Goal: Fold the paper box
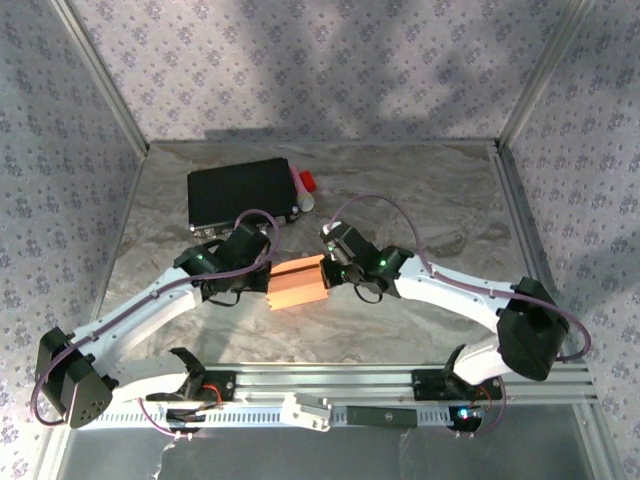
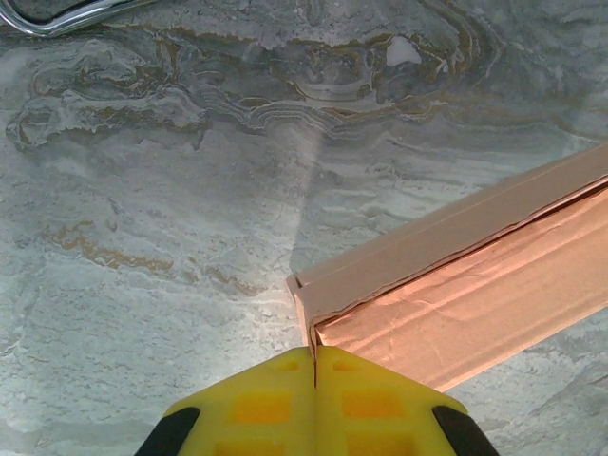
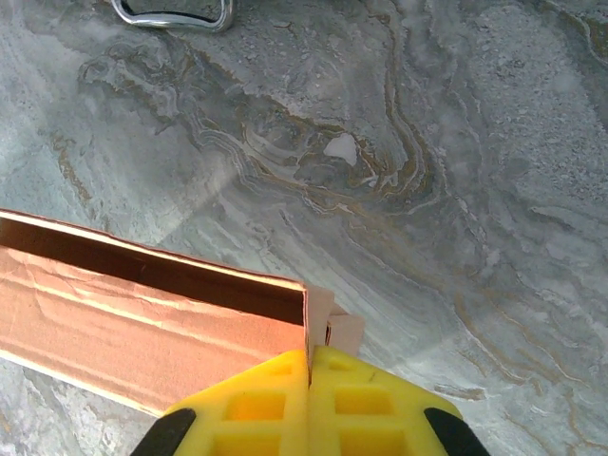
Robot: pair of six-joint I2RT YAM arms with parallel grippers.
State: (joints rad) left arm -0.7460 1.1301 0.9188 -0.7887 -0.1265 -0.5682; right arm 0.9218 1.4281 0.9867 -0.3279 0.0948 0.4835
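Left tool (image 2: 314, 355): yellow pads pressed together. The corner edge of the salmon-orange thin cardboard paper box (image 2: 456, 285) runs straight into the seam between them, so it looks clamped on that thin edge.

Right tool (image 3: 309, 357): same story. Its pads are together, and the upright end edge of the paper box (image 3: 142, 323) goes down into the seam.

From the top view, the left tool (image 1: 268, 283) is at the box's left end and the right tool (image 1: 328, 272) at its right end. The paper box (image 1: 297, 284) is between them as a small folded rectangle, with its long axis roughly parallel to the near edge. It sits about mid-counter, slightly toward the near edge. The long panel is visibly creased in both wrist views.

The grey marble-pattern counter (image 1: 430, 200) is bare around the box.

A black flat rectangular case (image 1: 243, 192) lies toward the far edge, left of centre and well apart from the box. A small red-and-white object (image 1: 304, 186) is touching or just beside the case's right side; I can't tell which.

A chrome loop (image 3: 176, 15) shows at the top edge of the right wrist view, and a similar chrome curve (image 2: 57, 17) at the top-left of the left wrist view.
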